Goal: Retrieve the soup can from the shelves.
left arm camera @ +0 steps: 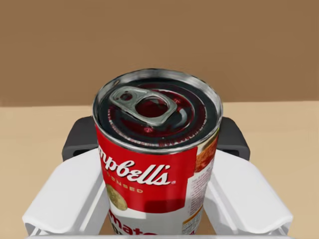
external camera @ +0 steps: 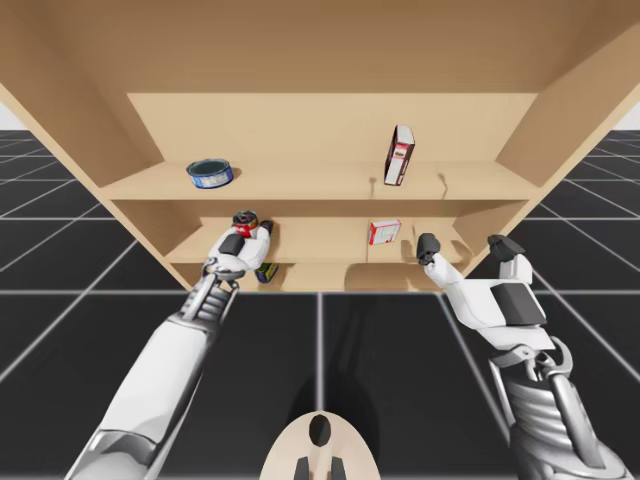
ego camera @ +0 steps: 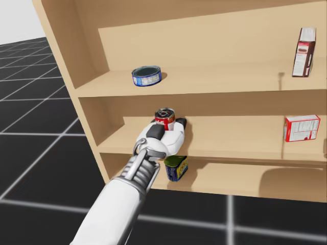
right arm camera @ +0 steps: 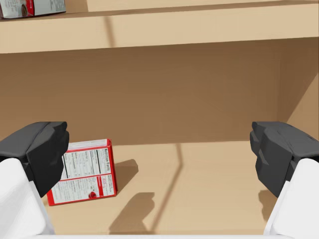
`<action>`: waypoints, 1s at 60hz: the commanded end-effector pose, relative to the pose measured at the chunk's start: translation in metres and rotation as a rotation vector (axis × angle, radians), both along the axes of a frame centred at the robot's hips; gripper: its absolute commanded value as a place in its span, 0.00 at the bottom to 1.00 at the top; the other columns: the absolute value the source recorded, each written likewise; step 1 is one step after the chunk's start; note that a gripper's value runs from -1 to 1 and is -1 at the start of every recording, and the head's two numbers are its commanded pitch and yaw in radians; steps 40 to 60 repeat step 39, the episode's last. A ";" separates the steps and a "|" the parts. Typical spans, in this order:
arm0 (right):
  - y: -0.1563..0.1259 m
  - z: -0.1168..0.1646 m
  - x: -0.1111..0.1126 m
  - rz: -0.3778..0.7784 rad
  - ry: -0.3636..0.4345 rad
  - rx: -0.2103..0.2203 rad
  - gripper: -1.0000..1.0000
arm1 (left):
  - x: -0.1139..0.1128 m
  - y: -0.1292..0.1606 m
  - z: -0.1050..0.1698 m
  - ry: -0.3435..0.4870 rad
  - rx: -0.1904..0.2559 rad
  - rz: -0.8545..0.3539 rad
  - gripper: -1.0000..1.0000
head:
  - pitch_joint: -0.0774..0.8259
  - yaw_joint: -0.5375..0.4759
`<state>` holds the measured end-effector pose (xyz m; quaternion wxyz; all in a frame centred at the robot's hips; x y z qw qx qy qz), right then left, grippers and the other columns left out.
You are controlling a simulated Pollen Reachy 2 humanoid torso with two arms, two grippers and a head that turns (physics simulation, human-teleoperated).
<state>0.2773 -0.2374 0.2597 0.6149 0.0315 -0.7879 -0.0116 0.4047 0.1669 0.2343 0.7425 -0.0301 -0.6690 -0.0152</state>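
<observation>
Before the shelves (external camera: 330, 182), our right claw (right arm camera: 159, 149) gapes empty near the middle board's (ego camera: 230, 133) right part. At its left part, our left claw (ego camera: 172, 127) clamps the upright soup can (left arm camera: 157, 154), a finger on each side, axis vertical. The way out is probably straight back toward us.

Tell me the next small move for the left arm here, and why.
Probably lift the soup can slightly and draw it straight back out of the middle shelf. The left gripper looks shut on the can, with a pad against each side. The can stands upright on the shelf board, not yet withdrawn, so closing further seems unnecessary.
</observation>
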 end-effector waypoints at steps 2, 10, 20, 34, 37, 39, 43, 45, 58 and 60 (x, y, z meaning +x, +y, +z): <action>0.002 -0.001 -0.001 0.002 0.001 0.016 0.00 | -0.003 -0.016 -0.004 0.003 -0.034 -0.026 1.00 | 0.54 0.80; 0.003 -0.001 -0.001 0.000 0.001 0.018 0.00 | -0.010 -0.015 0.013 -0.080 -0.015 -0.047 1.00 | 0.54 0.80; 0.003 -0.001 -0.002 0.000 0.001 0.016 0.00 | -0.039 -0.011 0.039 -0.133 0.004 -0.055 1.00 | 0.54 0.80; 0.004 -0.001 -0.002 -0.005 0.004 0.009 0.00 | -0.095 0.000 0.039 -0.114 0.032 -0.090 1.00 | 0.53 0.80; 0.004 -0.002 -0.002 -0.003 0.007 0.009 0.00 | -0.107 0.004 0.038 -0.108 0.031 -0.096 1.00 | 0.53 0.80; 0.006 -0.003 -0.002 0.003 0.008 0.004 0.00 | -0.119 0.008 0.037 -0.111 0.039 -0.094 1.00 | 0.53 0.80; 0.006 -0.003 -0.002 0.003 0.008 0.004 0.00 | -0.119 0.008 0.037 -0.111 0.039 -0.094 1.00 | 0.53 0.80; 0.006 -0.003 -0.002 0.003 0.008 0.004 0.00 | -0.119 0.008 0.037 -0.111 0.039 -0.094 1.00 | 0.53 0.80; 0.006 -0.003 -0.002 0.003 0.008 0.004 0.00 | -0.119 0.008 0.037 -0.111 0.039 -0.094 1.00 | 0.53 0.80; 0.006 -0.003 -0.002 0.003 0.008 0.004 0.00 | -0.119 0.008 0.037 -0.111 0.039 -0.094 1.00 | 0.53 0.80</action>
